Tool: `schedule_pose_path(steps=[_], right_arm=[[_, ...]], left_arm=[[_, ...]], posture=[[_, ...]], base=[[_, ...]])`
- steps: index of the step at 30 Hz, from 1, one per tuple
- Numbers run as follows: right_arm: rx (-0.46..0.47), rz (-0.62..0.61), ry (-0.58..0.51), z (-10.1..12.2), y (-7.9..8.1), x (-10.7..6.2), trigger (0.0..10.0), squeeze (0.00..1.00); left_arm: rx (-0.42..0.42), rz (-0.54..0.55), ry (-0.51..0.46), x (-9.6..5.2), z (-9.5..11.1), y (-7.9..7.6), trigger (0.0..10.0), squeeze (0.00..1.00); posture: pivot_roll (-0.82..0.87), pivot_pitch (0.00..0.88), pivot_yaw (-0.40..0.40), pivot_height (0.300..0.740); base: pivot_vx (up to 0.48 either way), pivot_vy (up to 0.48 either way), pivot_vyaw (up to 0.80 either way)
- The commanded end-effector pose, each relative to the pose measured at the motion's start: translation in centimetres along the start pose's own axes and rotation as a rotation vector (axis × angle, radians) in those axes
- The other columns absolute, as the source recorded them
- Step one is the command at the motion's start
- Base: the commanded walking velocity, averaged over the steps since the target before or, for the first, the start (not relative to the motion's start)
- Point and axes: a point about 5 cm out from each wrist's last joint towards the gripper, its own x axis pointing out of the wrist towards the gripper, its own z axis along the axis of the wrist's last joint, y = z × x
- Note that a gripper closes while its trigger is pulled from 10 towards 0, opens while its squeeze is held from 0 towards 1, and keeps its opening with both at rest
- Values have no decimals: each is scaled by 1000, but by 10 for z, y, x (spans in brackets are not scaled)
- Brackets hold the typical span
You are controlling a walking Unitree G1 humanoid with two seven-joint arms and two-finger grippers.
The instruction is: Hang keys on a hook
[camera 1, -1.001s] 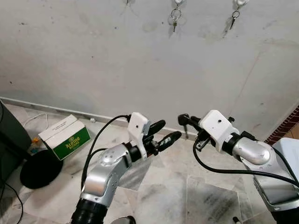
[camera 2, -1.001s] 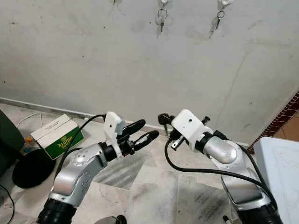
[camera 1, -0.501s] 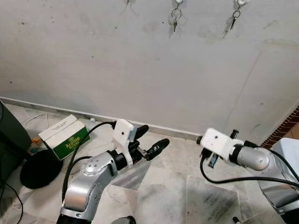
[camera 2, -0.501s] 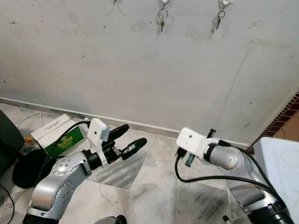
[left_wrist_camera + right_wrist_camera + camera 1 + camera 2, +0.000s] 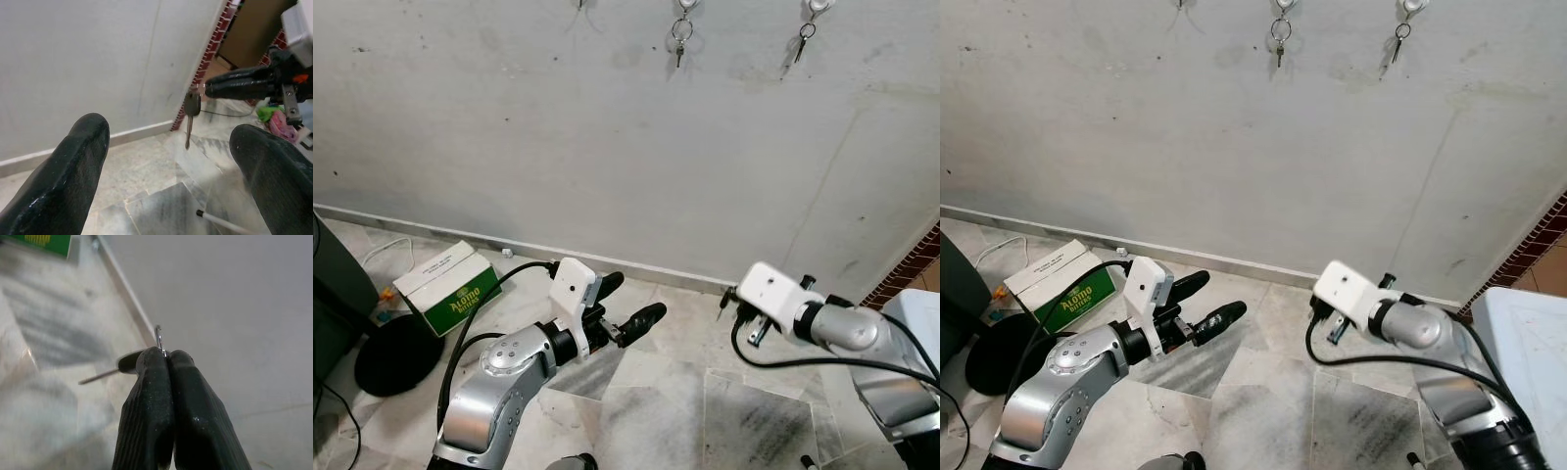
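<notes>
Grey wall [image 5: 558, 127], 2 key sets hung high | right gripper [image 5: 164, 363] below them, clamped on key [image 5: 190, 113] ring | left gripper [image 5: 628, 311] spread, empty | key light, slippery: hold ring.

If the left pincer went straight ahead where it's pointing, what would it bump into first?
Probably the small dark-headed metal key dangling from the right pincer, which hangs right between the open left pincer and the grey wall. Depth is hard to judge.
</notes>
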Motion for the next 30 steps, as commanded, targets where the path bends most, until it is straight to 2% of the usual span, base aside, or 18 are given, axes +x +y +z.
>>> schedule_pose_path(steps=[1, 7, 13, 14, 16, 17, 19, 20, 21, 24, 28, 30], right_arm=[[25, -43, -46, 9, -6, -2, 0, 0], [174, -197, -171, 27, -19, 0, 0, 0], [233, -256, -228, 34, -24, 0, 0, 0], [261, -271, -255, 38, -23, 0, 0, 0], [270, -276, -264, 39, -22, 1, 0, 0], [302, -290, -279, 39, -20, 2, 196, 0], [312, -296, -282, 40, -19, 2, 196, 0], [354, -312, -294, 40, -18, 3, 6118, 0], [373, -324, -303, 41, -17, 4, 10000, 0], [414, -356, -325, 42, -15, 4, 10000, 0], [510, -440, -398, 48, -12, 6, 10000, 0], [522, -450, -422, 52, -10, 6, 10000, 0]], left_arm=[[31, 19, -24, -2, 6, 1, 10000, 1000], [27, 129, -66, -12, 5, 10, 10000, 1000], [40, 200, -98, -16, 7, 15, 10000, 1000], [62, 266, -117, -19, 8, 19, 10000, 1000], [66, 297, -121, -21, 8, 21, 10000, 1000], [67, 330, -116, -23, 7, 22, 10000, 890], [61, 339, -116, -23, 7, 22, 10000, 890], [60, 357, -114, -23, 7, 23, 10000, 0], [70, 366, -118, -23, 7, 23, 10000, 0], [71, 386, -129, -24, 9, 23, 10000, 0], [72, 450, -159, -24, 15, 31, 10000, 0], [75, 461, -169, -23, 18, 33, 10000, 0]], posture=[[-73, 86, 42, 740], [-67, 81, 43, 740], [-63, 81, 44, 740], [-57, 79, 44, 740], [-53, 78, 46, 740], [-53, 78, 46, 740], [-53, 78, 46, 740], [-53, 78, 46, 740], [-40, 77, 51, 740], [-35, 76, 56, 740], [-26, 73, 62, 740], [-24, 71, 64, 740]], base=[[0, 0, 0], [0, 0, 0], [0, 0, 0], [0, 0, 0], [0, 0, 0], [0, 0, 0], [0, 0, 0], [0, 0, 0], [0, 0, 0], [0, 0, 0], [0, 0, 0], [0, 0, 0]])
